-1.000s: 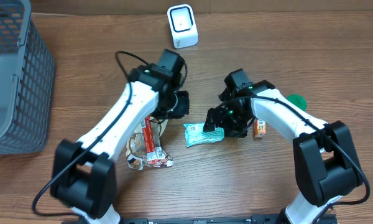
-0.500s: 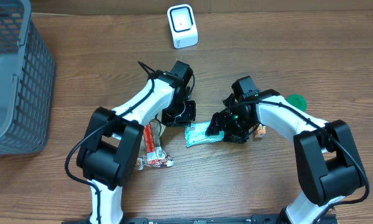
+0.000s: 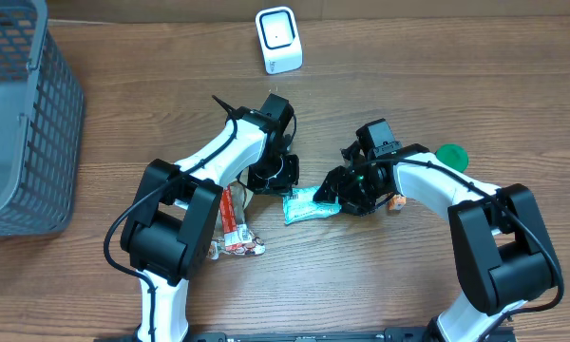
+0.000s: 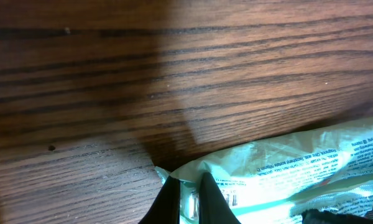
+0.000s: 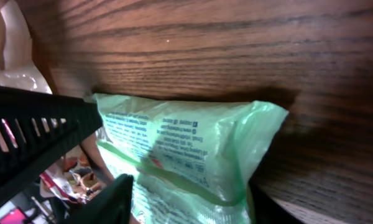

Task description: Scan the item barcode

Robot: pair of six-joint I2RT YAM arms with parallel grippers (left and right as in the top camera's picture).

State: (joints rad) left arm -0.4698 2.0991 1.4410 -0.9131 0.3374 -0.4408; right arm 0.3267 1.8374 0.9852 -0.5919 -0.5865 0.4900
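Grippers: two, the left gripper [image 3: 283,180] and the right gripper [image 3: 340,198], facing each other across one item.
Green packet: one, a pale green packet [image 3: 309,207] flat on the table [image 3: 513,85], bridging the gap between the two sets of jaws.
Left jaws: together, with their tips at the packet's near edge. I cannot tell whether any film is nipped between them.
Right jaws: apart, with the packet's other end lying between them. I cannot tell whether they press on it.
Scanner: one white scanner [image 3: 278,40], well beyond both jaws at the far edge.
Basket: one grey mesh basket [image 3: 38,133], far out past the left jaws.
Other items: a heap of crumpled wrappers [image 3: 230,228] behind the left jaws, number unclear. There is also one small orange pack [image 3: 396,200] just behind the right jaws, and one green lid [image 3: 451,154] further back.
Overhead only: the scanner, the basket, the lid and both arms.
Both wrist views: printed text on the packet.
Right wrist only: the left gripper's black lattice beside the packet.
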